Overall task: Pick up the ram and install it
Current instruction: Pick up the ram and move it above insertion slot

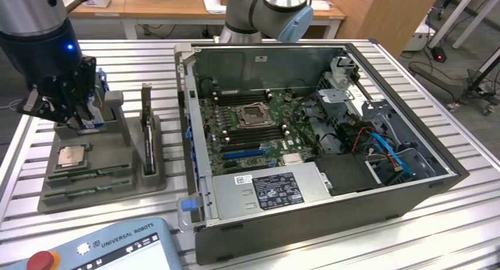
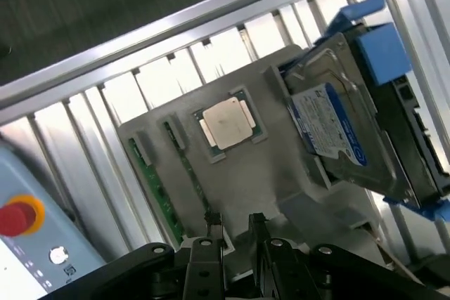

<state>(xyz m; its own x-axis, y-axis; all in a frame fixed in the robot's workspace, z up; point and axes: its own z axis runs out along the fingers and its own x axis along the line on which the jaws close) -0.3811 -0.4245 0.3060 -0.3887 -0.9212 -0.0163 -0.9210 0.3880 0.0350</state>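
Your tool [image 2: 235, 224] hangs half-parted and empty above the gray tray [image 2: 246, 187]. In the wrist view, its body hides one end of each ram [image 2: 151, 180] stick.

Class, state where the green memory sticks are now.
The memory sticks lie in the grey holder on the exterior view's left, beside the silver chip, outside the computer case.

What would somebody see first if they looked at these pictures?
The big open computer in the middle, with its green board bare to see. On the exterior view's left, the black robot arm hangs over a grey tray that holds a silver chip and green ram sticks. A red button sits in the bottom corner on that side.
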